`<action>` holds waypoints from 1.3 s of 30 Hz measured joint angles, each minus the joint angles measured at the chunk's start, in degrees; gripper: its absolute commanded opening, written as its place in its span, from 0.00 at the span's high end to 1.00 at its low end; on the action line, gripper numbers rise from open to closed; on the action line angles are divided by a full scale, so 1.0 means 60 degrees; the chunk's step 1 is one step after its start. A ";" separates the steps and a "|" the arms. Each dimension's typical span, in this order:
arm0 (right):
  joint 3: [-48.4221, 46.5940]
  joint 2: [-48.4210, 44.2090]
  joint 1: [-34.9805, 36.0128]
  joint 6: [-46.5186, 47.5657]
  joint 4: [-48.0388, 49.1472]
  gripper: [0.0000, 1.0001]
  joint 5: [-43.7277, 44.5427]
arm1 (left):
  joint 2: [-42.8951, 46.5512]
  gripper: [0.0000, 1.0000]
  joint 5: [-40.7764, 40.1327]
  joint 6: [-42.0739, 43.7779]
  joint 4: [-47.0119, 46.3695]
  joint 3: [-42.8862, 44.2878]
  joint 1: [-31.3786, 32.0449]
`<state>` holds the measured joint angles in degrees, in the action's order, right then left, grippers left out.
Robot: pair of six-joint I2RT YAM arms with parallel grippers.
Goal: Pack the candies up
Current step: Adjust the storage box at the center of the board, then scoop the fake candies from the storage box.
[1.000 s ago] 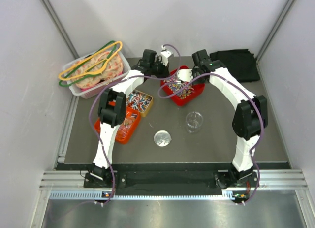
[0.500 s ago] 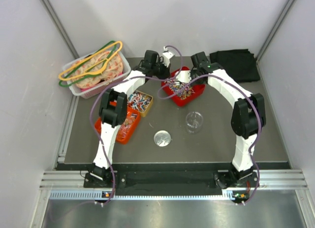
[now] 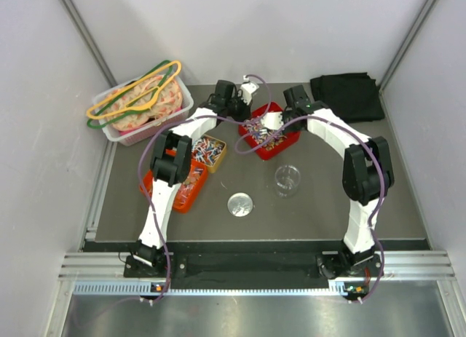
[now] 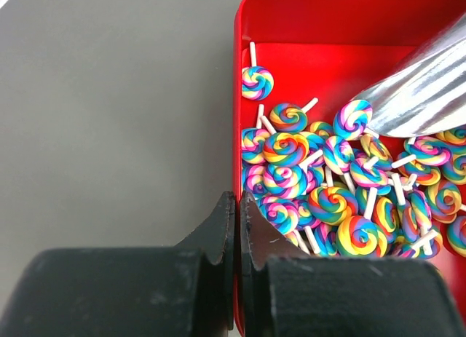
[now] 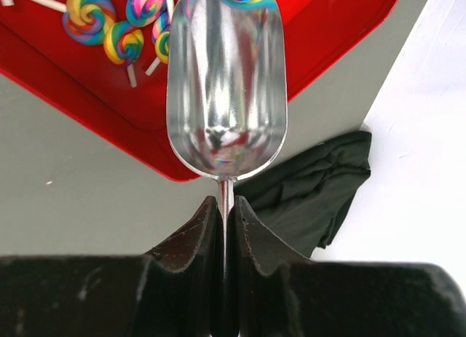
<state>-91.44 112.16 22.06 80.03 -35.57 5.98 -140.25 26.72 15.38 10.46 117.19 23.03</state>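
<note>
A few candies lie just past the scoop's tip, top of frame; right claw clamps its handle, left claw pinches the red tray's rim.

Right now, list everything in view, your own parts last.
lollipop candies: many, rainbow swirls, in the red tray
red tray: one, red, back centre
scoop: one, silver, over the red tray
orange tray: one, orange, left
yellow box: one, yellow, beside the orange tray
small pieces: many, multicoloured, in both
clear bin: one, clear, far left
hangers: several, yellow, green, orange, on the bin
black cloth: one, black, far right
cup: one, clear, centre
lid: one, silvery, near the cup
left fingers: black, shut on the red tray's wall
right fingers: black, shut on the scoop's handle
</note>
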 measured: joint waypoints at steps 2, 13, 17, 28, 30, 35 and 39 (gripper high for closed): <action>0.0066 0.0000 -0.0022 0.0066 0.0117 1.00 -0.0015 | 0.0000 1.00 -0.0036 0.0066 -0.0004 0.0000 0.0004; -0.0098 0.0670 -0.0484 0.0670 0.0525 1.00 -0.0117 | -0.0091 1.00 -0.0164 0.0616 -0.0015 0.0000 0.0029; -0.0106 0.1115 -0.0732 0.1035 0.0849 1.00 -0.0051 | -0.0091 1.00 -0.0342 0.0885 -0.0011 0.0000 0.0102; -0.0441 0.1606 -0.0703 0.2350 0.1326 1.00 0.0470 | -0.0178 1.00 -0.0685 0.1282 0.0127 0.0200 0.0208; -0.0419 0.1606 -0.0576 0.2488 0.1435 1.00 0.0597 | -0.0178 1.00 -0.0703 0.1286 0.0124 0.0200 0.0211; -0.0026 0.1490 -0.0113 0.2645 0.2076 1.00 0.1020 | -0.0178 1.00 -0.0772 0.1355 0.0124 0.0200 0.0211; -0.0007 0.1381 0.0288 0.2630 0.2124 1.00 0.1257 | -0.0178 1.00 -0.0790 0.1395 0.0124 0.0200 0.0215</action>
<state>-91.48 120.44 23.79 95.81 -22.83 13.52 -141.32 21.98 23.75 11.20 118.39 24.32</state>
